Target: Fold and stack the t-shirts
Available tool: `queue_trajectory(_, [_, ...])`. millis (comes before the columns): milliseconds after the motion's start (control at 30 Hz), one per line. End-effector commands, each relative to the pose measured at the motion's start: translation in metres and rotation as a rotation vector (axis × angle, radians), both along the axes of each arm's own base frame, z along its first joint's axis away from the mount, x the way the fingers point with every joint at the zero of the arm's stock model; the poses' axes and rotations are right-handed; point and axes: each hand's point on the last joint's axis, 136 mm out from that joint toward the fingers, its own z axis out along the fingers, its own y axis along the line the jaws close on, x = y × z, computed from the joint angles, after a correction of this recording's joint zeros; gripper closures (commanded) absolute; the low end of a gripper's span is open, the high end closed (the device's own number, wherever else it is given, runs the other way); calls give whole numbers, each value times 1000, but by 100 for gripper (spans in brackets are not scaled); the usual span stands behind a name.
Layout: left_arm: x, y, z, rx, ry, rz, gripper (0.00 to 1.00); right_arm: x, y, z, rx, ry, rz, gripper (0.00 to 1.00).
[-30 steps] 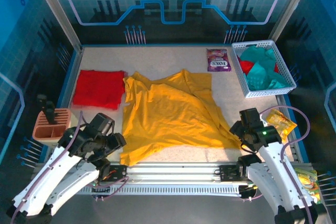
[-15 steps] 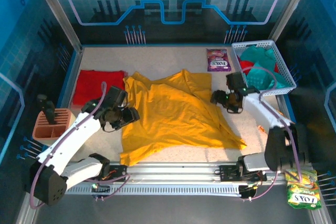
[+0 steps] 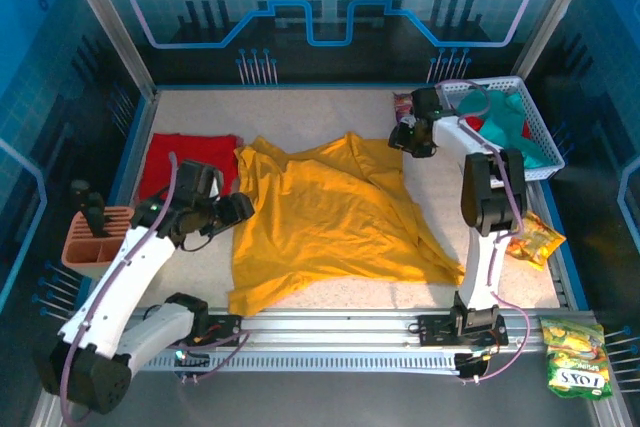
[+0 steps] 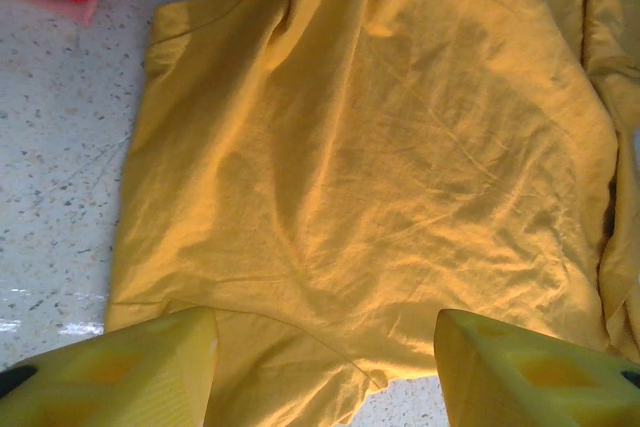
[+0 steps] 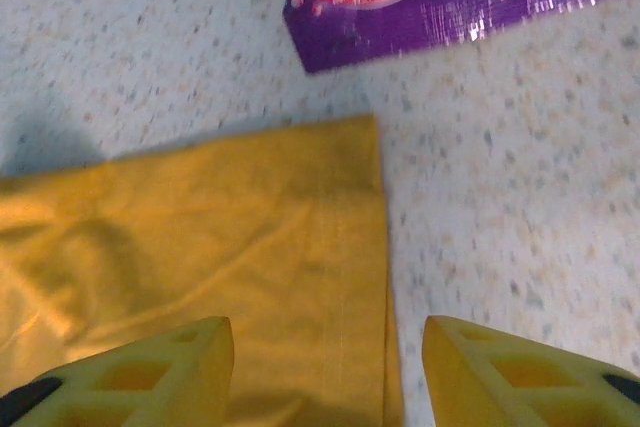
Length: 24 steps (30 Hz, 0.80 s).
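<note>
A: Where is the left end effector (image 3: pixel 238 209) found?
B: At the left edge of the mustard-yellow t-shirt (image 3: pixel 320 217), which is spread on the counter (image 3: pixel 300 117). Its jaws are held apart and nothing is gripped.
A: And the right end effector (image 3: pixel 403 139)?
B: Above that t-shirt's far right corner, jaws parted and empty. That corner is judged to lie directly beneath it.
</note>
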Motion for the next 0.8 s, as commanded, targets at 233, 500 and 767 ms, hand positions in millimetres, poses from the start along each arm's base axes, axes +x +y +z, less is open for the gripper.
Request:
queue_trajectory(233, [-31, 16, -11, 20, 55, 24, 40, 9, -4, -36, -57, 133, 29, 56])
queue_trajectory(500, [-22, 22, -5, 40, 32, 27, 40, 11, 9, -50, -38, 151, 66, 79])
queue_trajectory(767, [29, 24, 22, 22, -43, 37, 40, 31, -2, 20, -29, -43, 45, 100])
